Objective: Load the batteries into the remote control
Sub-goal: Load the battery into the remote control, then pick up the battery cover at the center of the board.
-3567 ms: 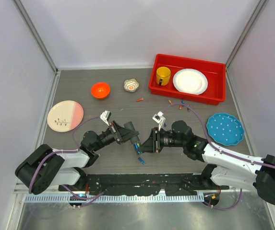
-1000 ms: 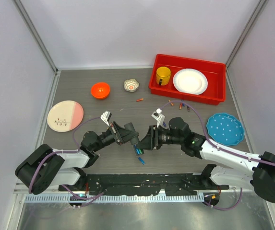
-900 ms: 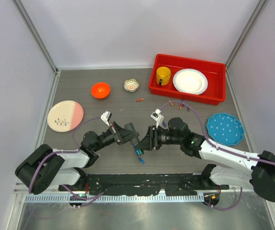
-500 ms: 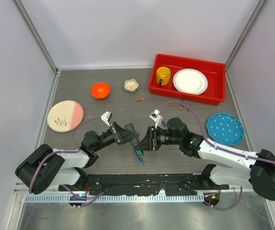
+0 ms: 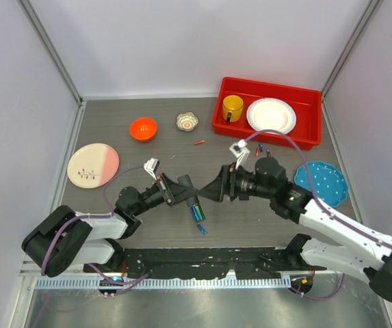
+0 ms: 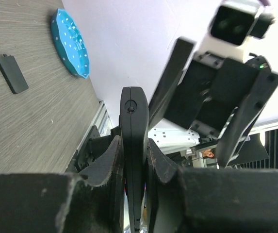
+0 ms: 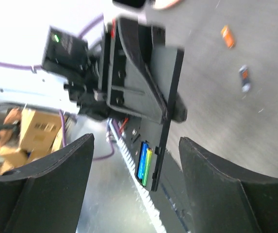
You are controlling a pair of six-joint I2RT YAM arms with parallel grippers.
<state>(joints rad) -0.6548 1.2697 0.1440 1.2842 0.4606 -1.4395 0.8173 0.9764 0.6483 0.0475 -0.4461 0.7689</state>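
Note:
My left gripper (image 5: pixel 185 195) is shut on the remote control (image 5: pixel 196 208), a slim black bar held on edge between its pads (image 6: pixel 110 165). In the right wrist view the remote control (image 7: pixel 165 141) shows its recess with a blue and a green battery (image 7: pixel 145 162) side by side. My right gripper (image 5: pixel 213 191) stands open and empty just right of the remote, its fingers (image 7: pixel 56 184) wide apart. Loose batteries lie on the table: a blue one (image 5: pixel 202 229) near the front, an orange one (image 5: pixel 199 142) further back, and several more (image 7: pixel 227 36) (image 7: pixel 245 77).
A black battery cover (image 6: pixel 11 74) lies flat on the table. At the back right, a red bin (image 5: pixel 216 119) holds a yellow cup (image 5: pixel 233 107) and white plate (image 5: pixel 271 115). Blue plate (image 5: pixel 322 183) right, pink plate (image 5: pixel 93 165) left, orange bowl (image 5: pixel 143 128) and small bowl (image 5: pixel 187 121) behind.
My right gripper has opened and drawn back to the right, away from the remote, with its arm lifted. The left gripper and the remote have stayed in place.

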